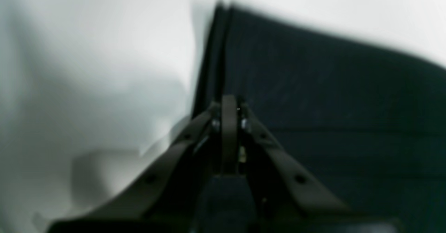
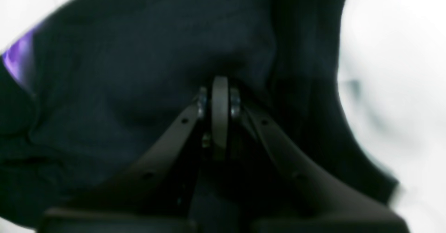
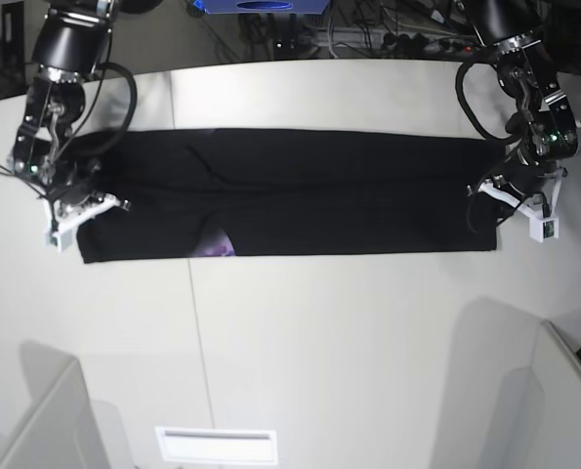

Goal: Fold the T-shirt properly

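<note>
The shirt point(image 3: 300, 193) lies as a long black band across the middle of the table point(image 3: 319, 332), purple print peeking out at its lower edge. The left claw point(image 3: 500, 200) is above its right end, the right claw point(image 3: 80, 200) above its left end.

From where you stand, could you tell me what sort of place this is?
Probably a robotics lab: a bare white table with a black T-shirt lying between two robot arms, and tangled cables behind it.

White table point(image 3: 319, 332), black T-shirt point(image 3: 300, 195) flat across it
</note>
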You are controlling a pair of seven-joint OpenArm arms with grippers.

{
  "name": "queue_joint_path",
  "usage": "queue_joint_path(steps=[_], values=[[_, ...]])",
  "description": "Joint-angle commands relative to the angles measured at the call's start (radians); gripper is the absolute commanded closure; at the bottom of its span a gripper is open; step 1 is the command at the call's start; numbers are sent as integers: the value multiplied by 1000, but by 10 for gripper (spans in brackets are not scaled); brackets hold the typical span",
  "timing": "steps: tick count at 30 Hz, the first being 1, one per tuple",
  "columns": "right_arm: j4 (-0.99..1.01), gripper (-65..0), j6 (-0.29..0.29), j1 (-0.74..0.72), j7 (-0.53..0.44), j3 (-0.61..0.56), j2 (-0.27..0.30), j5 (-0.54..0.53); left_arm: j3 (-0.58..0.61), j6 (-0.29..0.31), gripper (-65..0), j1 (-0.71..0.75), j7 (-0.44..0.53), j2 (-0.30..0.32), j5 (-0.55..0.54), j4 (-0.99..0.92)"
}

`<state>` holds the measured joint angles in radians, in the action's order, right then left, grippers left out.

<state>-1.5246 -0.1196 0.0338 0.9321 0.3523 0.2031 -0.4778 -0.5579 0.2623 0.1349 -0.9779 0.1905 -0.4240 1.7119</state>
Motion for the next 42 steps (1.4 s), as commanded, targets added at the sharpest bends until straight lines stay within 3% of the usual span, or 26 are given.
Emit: queue_joint_path(steps=[1, 4, 10, 14, 17, 19, 21, 23, 38, 42], values=[[-78, 0, -10, -10, -21, 3, 6, -19, -35, 2, 0, 2, -6, 14, -3, 53], [-242, 0, -10, 51, -21, 1, -9, -19, -112, 18, 0, 21, -59, 8, -3, 161], [-350, 0, -10, 124, 9, -62, -9, -19, -199, 271, 0, 96, -66, 11, -3, 211], [-345, 0, -10, 147, 6, -117, -9, -19, -288, 361, -10, 124, -65, 8, -2, 191], [-345, 0, -10, 154, 5, -175, -9, -19, -344, 423, -301, 118, -65, 8, -3, 136], [-344, 0, -10, 154, 5, -201, -11, -19, -351, 436, -449, 116, -63, 8, -3, 90], [-344, 0, -10, 154, 5, -221, -18, -19, -357, 436, -566, 90, -62, 8, -3, 44], [-344, 0, -10, 154, 5, -226, -38, -19, -357, 436, -638, 67, -62, 8, -3, -16], [-344, 0, -10, 154, 11, -229, -55, -17, -345, 436, -650, -103, -62, -4, -2, -227], [-344, 0, -10, 154, 9, -229, -55, -17, -287, 436, -650, -111, -62, -6, -2, -278]])
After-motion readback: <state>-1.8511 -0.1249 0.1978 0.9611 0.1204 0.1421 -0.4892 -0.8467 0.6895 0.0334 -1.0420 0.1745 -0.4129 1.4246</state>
